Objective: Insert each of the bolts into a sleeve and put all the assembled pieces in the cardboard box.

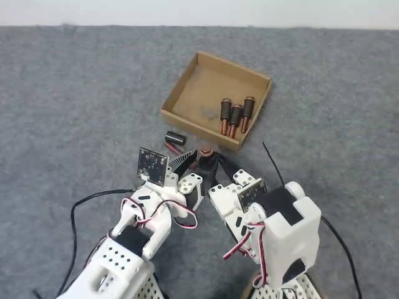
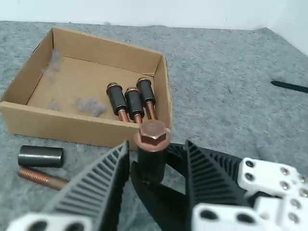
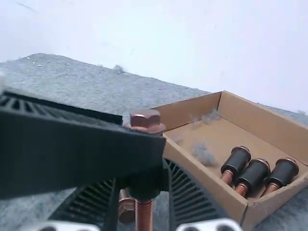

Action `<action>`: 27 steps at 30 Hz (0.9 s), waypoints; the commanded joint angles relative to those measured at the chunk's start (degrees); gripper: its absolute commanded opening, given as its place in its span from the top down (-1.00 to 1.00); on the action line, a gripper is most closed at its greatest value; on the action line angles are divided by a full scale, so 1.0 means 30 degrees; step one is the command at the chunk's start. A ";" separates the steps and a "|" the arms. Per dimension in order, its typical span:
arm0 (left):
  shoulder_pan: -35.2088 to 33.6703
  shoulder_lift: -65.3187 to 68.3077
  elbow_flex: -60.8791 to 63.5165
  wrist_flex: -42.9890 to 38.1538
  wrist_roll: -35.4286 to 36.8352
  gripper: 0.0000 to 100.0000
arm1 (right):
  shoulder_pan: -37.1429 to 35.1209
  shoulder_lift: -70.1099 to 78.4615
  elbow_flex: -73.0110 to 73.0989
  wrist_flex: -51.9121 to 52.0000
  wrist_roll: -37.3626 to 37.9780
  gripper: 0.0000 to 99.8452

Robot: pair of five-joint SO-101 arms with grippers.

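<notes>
Grey flecked felt over table [image 1: 62, 93]. Cardboard box [image 1: 181, 93] plain tan, with pale grey lint tufts [image 2: 89, 106] inside. Three assembled pieces [image 1: 235, 116]: black sleeves, copper bolts. Upright bolt [image 2: 152, 134] copper, shiny hex head; upright sleeve [image 2: 151, 166] matte black. Loose sleeve [image 2: 41, 156] dark grey with a sheen; loose bolt [image 2: 41, 178] copper, threaded. Left end effector [image 2: 155, 149] black with ribbed fingers [image 2: 96, 192] and white mounts. Right end effector [image 1: 211, 166] black on a white body. Red, white and black wires [image 1: 187, 223] on arms.

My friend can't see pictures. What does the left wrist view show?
A copper bolt in a black sleeve stands upright between the open fingers of the left gripper. Behind it a cardboard box holds three sleeved bolts; a loose sleeve and bare bolt lie outside.
</notes>
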 commanded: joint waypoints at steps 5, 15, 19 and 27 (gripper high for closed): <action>0.0000 -0.0322 -0.1919 0.0147 0.1114 0.66 | 0.0396 -0.0190 0.0059 -0.0103 -0.0117 0.99; 0.0000 -0.0352 -0.4469 0.2784 0.1084 0.66 | 0.0425 -0.0249 0.0029 -0.0103 -0.0117 0.99; -0.1084 -0.0352 -0.4733 0.3604 0.1084 0.66 | 0.0425 -0.0278 0.0059 -0.0103 -0.0117 0.99; -0.5568 -0.0352 -0.4967 0.3692 0.1201 0.83 | 0.0454 -0.0278 0.0059 -0.0103 -0.0117 0.99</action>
